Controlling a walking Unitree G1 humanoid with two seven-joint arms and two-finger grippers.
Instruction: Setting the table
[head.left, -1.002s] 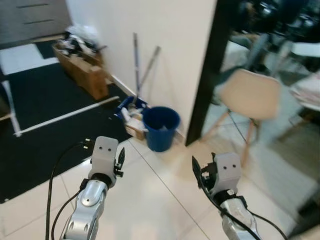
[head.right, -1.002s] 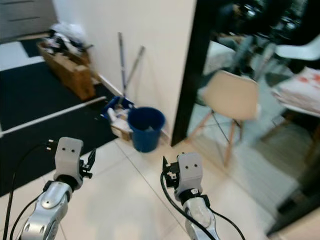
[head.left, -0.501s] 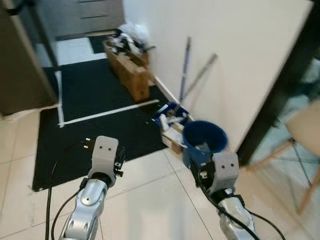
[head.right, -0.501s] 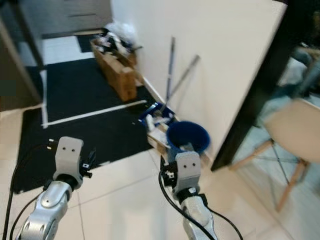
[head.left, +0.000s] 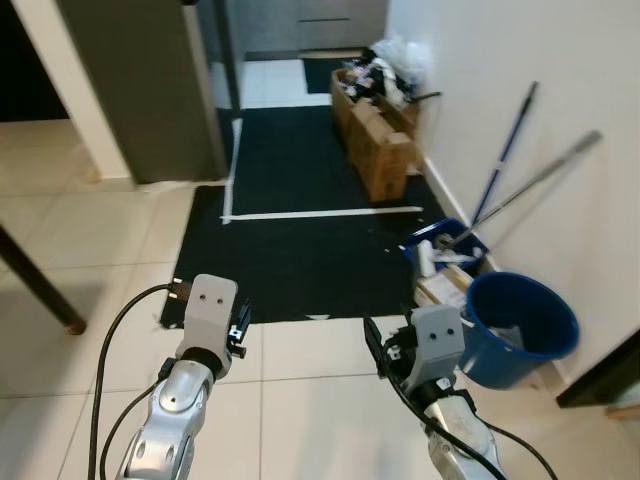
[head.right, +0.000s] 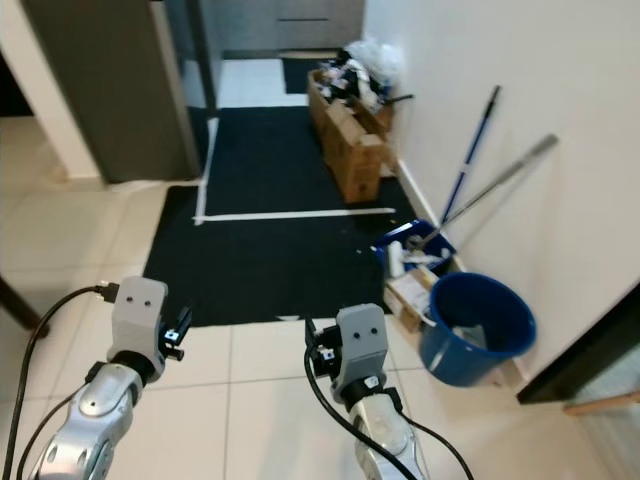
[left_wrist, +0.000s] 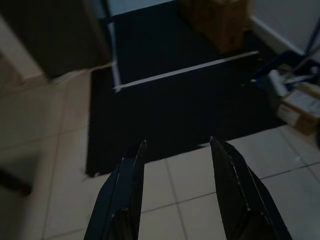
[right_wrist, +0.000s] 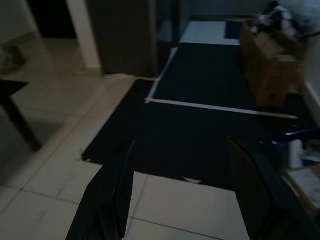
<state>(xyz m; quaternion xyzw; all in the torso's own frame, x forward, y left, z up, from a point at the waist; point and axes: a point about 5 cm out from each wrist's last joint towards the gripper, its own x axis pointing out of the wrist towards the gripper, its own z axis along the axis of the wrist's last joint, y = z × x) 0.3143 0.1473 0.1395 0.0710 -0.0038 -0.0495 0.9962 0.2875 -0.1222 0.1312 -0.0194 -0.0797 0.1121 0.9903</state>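
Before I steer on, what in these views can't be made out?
- Table leg, left eye view: tabletop cut off by the frame's edge.
- Blue bucket: whitish contents too unclear to identify.
- Cardboard box: heaped contents too small to identify.
- Both wrist views: dark; the open left gripper and right gripper hold nothing.

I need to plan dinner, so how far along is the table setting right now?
Nothing looks done. Both the left gripper and right gripper are open and carry nothing. They hang over floor tiles at the edge of a black mat, with a blue bucket by the wall. No tableware is in sight, so the whole setting is left.
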